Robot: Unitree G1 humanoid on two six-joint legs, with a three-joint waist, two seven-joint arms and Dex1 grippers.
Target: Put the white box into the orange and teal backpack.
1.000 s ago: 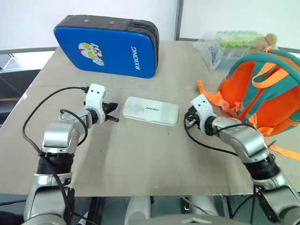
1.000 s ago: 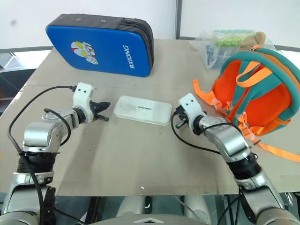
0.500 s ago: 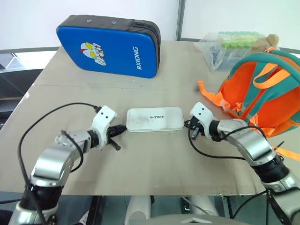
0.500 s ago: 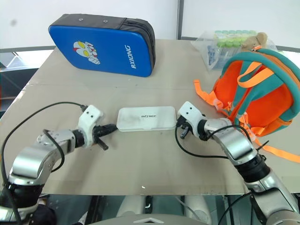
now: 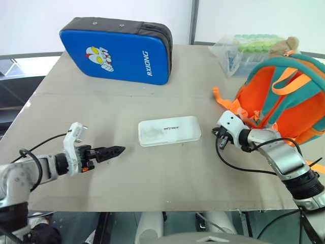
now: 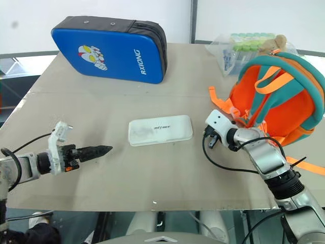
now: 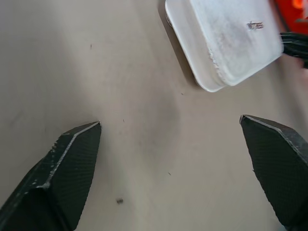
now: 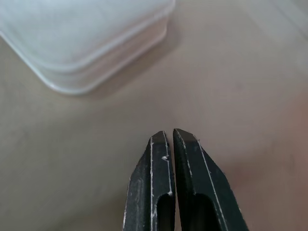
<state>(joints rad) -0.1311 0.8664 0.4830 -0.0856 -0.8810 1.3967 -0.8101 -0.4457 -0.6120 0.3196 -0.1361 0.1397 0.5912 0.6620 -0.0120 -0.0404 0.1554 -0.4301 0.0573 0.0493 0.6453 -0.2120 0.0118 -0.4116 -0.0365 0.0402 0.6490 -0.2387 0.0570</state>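
Two grippers flank our target on the tan table [image 5: 152,178], and neither has hold of anything. We start with the biggest items: the blue padded case [image 5: 116,50] stands at the far edge, and the orange and teal backpack [image 5: 284,96] slumps on the robot's right, its straps trailing toward the table's middle. A clear bag of green-capped tubes [image 5: 249,51] lies behind the backpack.

Between them, near the centre, the white box [image 5: 169,130] lies flat, apart from everything else. Its long axis runs across the table from left to right, so each short end faces one arm. We see a low white plastic case with rounded corners, a scuffed top and a small line of dark lettering.

Our left gripper [image 5: 116,150] points toward the box's left end from well apart, its fingers [image 7: 72,159] spread wide over bare table. Our right gripper [image 8: 171,137] hovers just beside the box's right end, fingers pressed together and empty. We judge the right arm the nearer one, sitting between the box and the backpack, though its shut fingers would have to part before any grasp.
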